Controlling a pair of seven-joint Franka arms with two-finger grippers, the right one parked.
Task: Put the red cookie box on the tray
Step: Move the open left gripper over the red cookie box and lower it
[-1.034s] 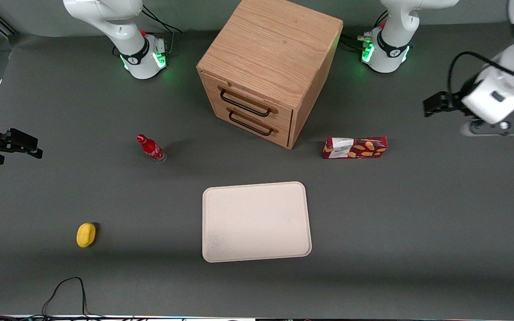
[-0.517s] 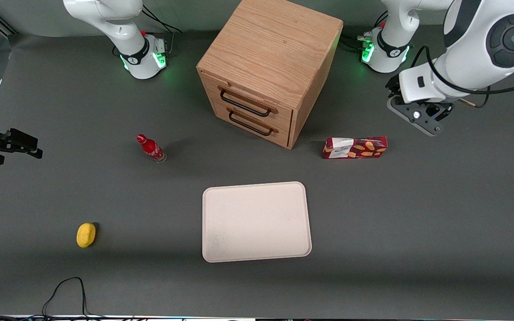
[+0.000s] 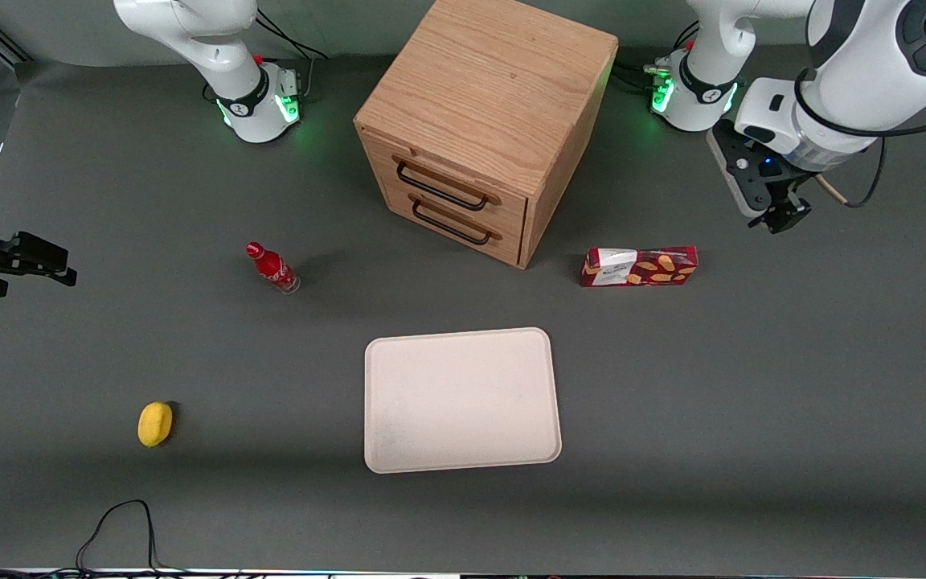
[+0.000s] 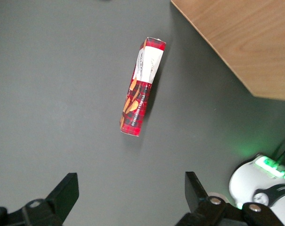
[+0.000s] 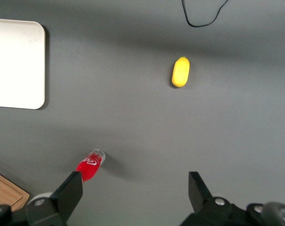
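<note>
Only the working arm differs from a second ago. Then its pincer (image 3: 780, 219) hung well inside the front view, over the working arm's end of the counter, turned sideways. Half a second ago it had swung in toward the red cookie box (image 3: 639, 266), farther from the front camera than the carton. Now it points down at the counter, slightly farther from the box sideways than half a second back, its fingers (image 4: 65, 194) spread wide apart.
</note>
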